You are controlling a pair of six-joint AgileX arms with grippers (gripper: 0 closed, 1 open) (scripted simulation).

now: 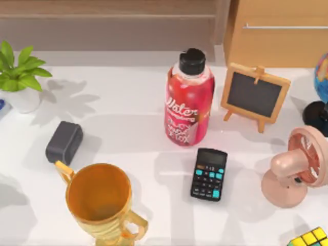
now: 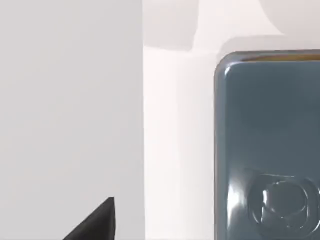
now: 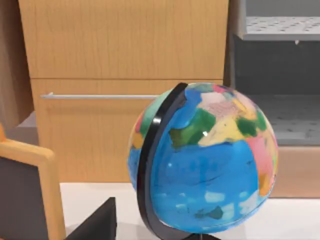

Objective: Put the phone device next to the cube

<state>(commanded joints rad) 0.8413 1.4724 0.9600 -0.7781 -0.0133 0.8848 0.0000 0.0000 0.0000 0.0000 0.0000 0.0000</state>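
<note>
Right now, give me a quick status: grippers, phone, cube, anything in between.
Grippers: finger state unreadable. Phone device flat under left wrist camera, ungrasped. Cube at table's front right corner. Calculator and fan stand near it.

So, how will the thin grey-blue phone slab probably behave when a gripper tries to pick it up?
The thin grey-blue phone slab looks rigid, so it should not flex. Its glossy, reflective face suggests it may slip between fingers. It lies flat on the white table, so catching its low rounded edges may be hard.
</note>
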